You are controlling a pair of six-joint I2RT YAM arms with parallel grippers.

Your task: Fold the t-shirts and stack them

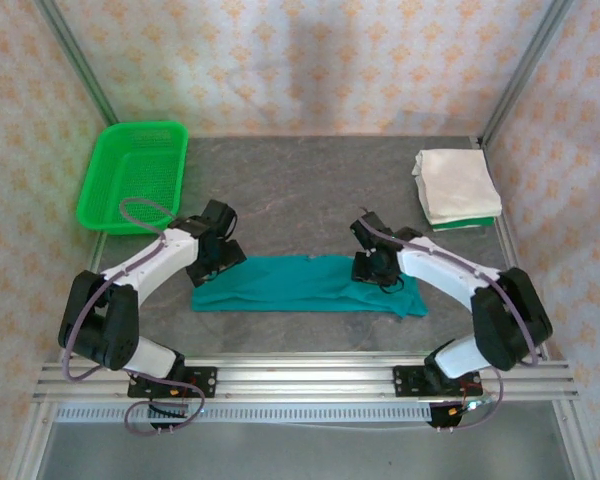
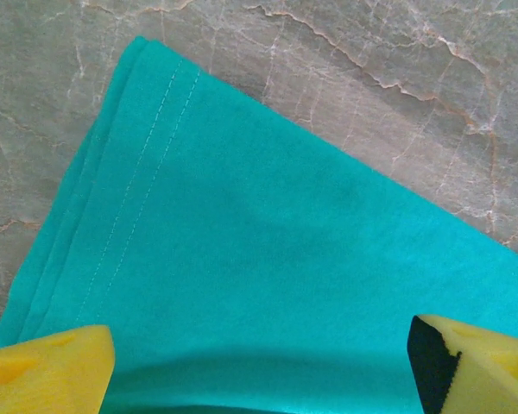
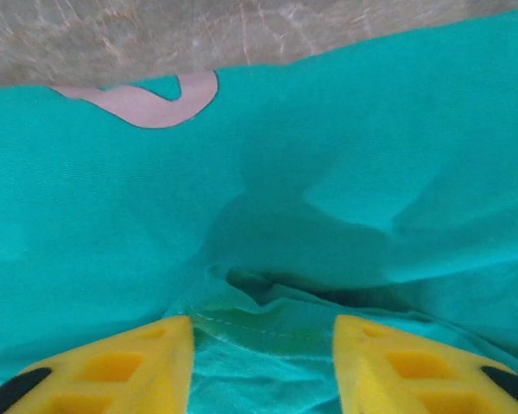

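The teal t-shirt (image 1: 300, 283) lies folded into a long strip across the front of the table. My left gripper (image 1: 216, 262) hovers over its left end, and my right gripper (image 1: 373, 270) is down on the right part. In the left wrist view the left gripper (image 2: 259, 362) is open wide over flat teal cloth (image 2: 268, 241), near its stitched hem. The right gripper (image 3: 263, 345) is closing, its yellow fingers (image 3: 138, 366) either side of a bunched fold of the teal shirt (image 3: 268, 310). A pinkish print shows at the shirt's far edge. Folded white shirts (image 1: 456, 184) lie stacked on a green one (image 1: 468, 223).
A green plastic mesh basket (image 1: 135, 175) stands at the back left corner. The stack of folded shirts takes up the back right corner. Metal frame posts and patterned walls close in the grey stone table (image 1: 300, 190) on three sides.
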